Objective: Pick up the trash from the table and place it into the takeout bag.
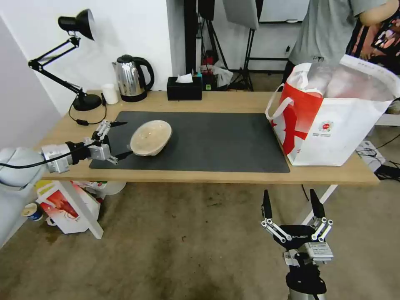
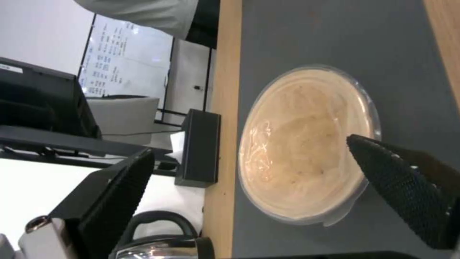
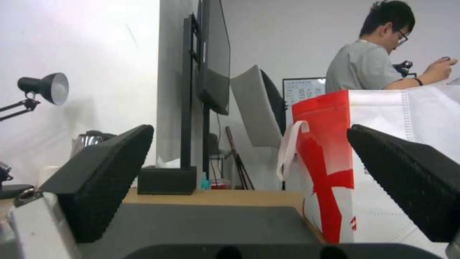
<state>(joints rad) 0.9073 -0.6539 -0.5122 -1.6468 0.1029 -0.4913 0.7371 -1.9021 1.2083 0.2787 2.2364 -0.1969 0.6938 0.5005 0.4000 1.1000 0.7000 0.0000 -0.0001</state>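
A shallow beige bowl [image 1: 151, 137] of trash sits tipped on the dark mat [image 1: 208, 141] of the table [image 1: 233, 102], towards its left end. My left gripper [image 1: 126, 138] is open at the bowl's left side. In the left wrist view one finger [image 2: 393, 172] overlaps the bowl's [image 2: 302, 144] rim and the other stands well clear of it. The takeout bag [image 1: 333, 121], white with a red panel, stands open on the table's right end. My right gripper [image 1: 290, 200] is held open in front of the table's front edge, higher than the table top, fingers pointing up, and faces the bag [image 3: 383, 162].
Along the table's back edge stand a black desk lamp [image 1: 85, 102], a small white cup [image 1: 110, 93], a steel kettle [image 1: 131, 77] and a black tissue box [image 1: 184, 87]. A person [image 1: 329, 29] stands behind the bag. Boxes and clutter [image 1: 62, 204] lie under the table's left end.
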